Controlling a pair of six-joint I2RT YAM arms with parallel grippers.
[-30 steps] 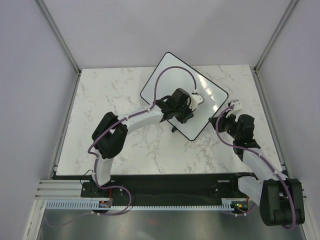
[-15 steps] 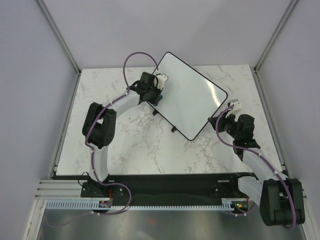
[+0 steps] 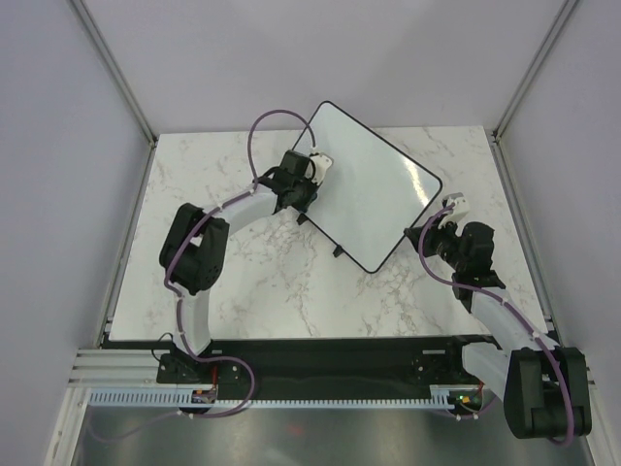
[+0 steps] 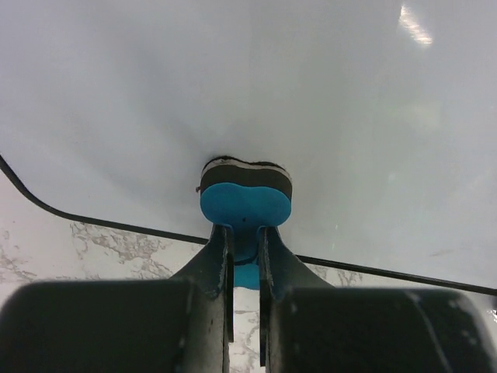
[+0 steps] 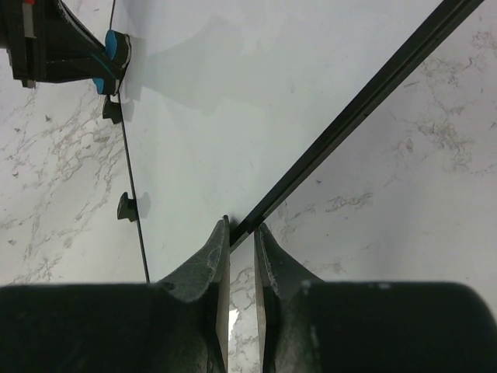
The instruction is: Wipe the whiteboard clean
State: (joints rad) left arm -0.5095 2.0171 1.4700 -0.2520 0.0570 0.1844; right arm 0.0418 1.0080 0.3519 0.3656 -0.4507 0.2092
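The whiteboard (image 3: 374,180) lies slanted on the marble table, white with a thin black frame, and I see no marks on it. My left gripper (image 3: 310,183) is over its left edge, shut on a blue bone-shaped eraser (image 4: 246,203). The eraser's dark felt side presses against the whiteboard (image 4: 311,93) just inside the frame. My right gripper (image 5: 241,227) is shut on the black-framed edge of the whiteboard (image 5: 233,101) near its right corner, which places the right gripper (image 3: 427,223) beside the board in the top view.
The marble table (image 3: 223,194) is bordered by grey walls with metal rails at left and right. Small black feet (image 5: 126,207) stick out from the board's near edge. The left arm's purple cable (image 3: 267,121) loops above the board's left side.
The left gripper with the eraser swept from the board's middle right across to its left edge, then shifted slightly. The right gripper and the board have stayed put.
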